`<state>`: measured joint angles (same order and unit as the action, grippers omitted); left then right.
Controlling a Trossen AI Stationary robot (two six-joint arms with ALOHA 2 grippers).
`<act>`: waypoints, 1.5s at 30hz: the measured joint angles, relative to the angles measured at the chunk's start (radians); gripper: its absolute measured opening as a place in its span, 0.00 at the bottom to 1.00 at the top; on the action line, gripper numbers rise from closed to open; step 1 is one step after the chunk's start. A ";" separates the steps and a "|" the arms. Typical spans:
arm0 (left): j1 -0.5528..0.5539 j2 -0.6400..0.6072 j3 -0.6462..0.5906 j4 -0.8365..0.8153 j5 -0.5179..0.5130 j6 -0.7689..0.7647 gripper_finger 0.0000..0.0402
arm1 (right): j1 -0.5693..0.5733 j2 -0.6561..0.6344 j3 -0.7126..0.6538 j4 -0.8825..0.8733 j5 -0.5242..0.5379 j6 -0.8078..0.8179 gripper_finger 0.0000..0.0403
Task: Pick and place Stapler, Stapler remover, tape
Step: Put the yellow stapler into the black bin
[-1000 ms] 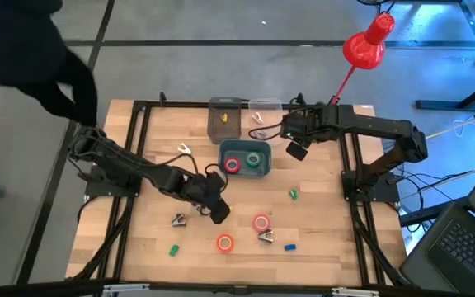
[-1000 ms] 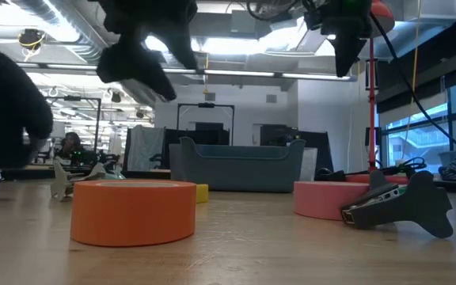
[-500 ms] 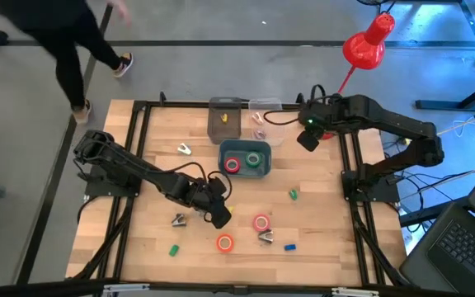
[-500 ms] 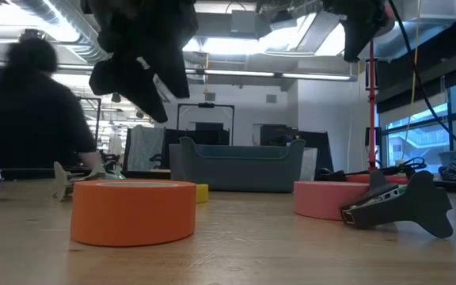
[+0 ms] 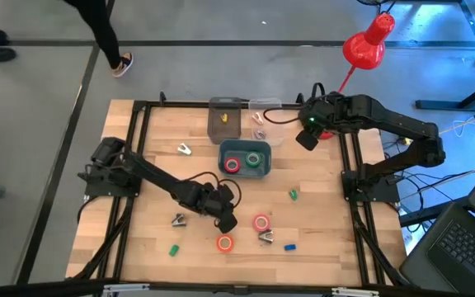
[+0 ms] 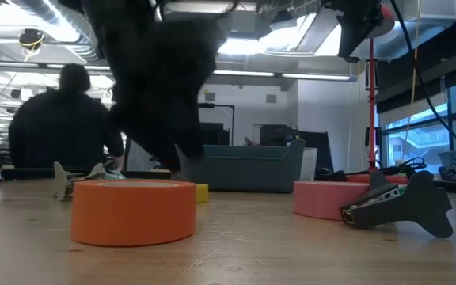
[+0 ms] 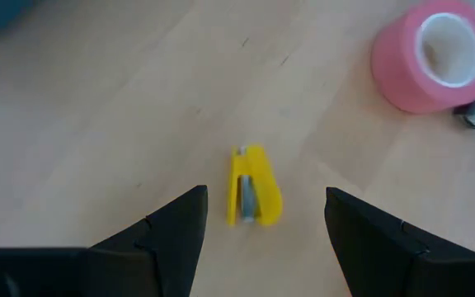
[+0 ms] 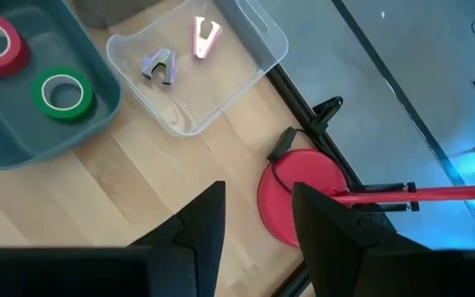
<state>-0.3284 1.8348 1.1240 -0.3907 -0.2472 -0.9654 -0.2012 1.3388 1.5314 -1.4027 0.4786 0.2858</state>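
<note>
Left gripper (image 7: 262, 239): fingers spread, empty, over a small yellow stapler (image 7: 253, 185); pink tape roll (image 7: 431, 54) near. Right gripper (image 8: 258, 219): fingers apart, empty, beside the clear bin (image 8: 221, 74).

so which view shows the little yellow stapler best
The left wrist view: the yellow stapler lies in plain sight on the bare wood, between the left gripper fingers, which stand apart. In the high view that gripper covers the spot. The low view shows at most a yellow sliver; the right wrist view shows nothing of it.
</note>
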 joint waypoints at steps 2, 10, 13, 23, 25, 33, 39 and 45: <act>0.008 0.029 0.000 0.016 0.012 0.000 0.58 | 0.000 0.000 0.000 0.000 0.000 -0.007 0.36; 0.017 0.097 0.006 0.029 0.009 0.005 0.58 | 0.000 0.000 0.000 -0.004 0.000 -0.032 0.36; 0.016 0.103 0.005 0.027 -0.001 0.028 0.56 | 0.000 0.000 0.000 -0.004 0.000 -0.033 0.36; 0.019 0.104 0.002 0.027 -0.004 0.071 0.12 | 0.000 0.000 0.000 -0.003 0.000 -0.035 0.36; 0.020 0.096 0.001 0.031 0.005 0.072 0.12 | 0.000 0.000 0.000 -0.003 0.000 -0.035 0.36; 0.022 -0.011 -0.004 0.025 0.070 0.125 0.12 | -0.002 0.000 0.000 0.000 0.001 -0.035 0.36; 0.052 -0.143 -0.002 -0.027 0.025 0.166 0.12 | -0.020 0.001 0.000 0.000 0.000 -0.035 0.36; 0.208 -0.271 -0.002 -0.148 -0.023 0.254 0.12 | -0.033 0.001 0.000 0.000 0.000 -0.033 0.36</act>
<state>-0.1207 1.5634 1.1217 -0.5391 -0.2699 -0.7112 -0.2339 1.3396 1.5314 -1.4025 0.4790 0.2531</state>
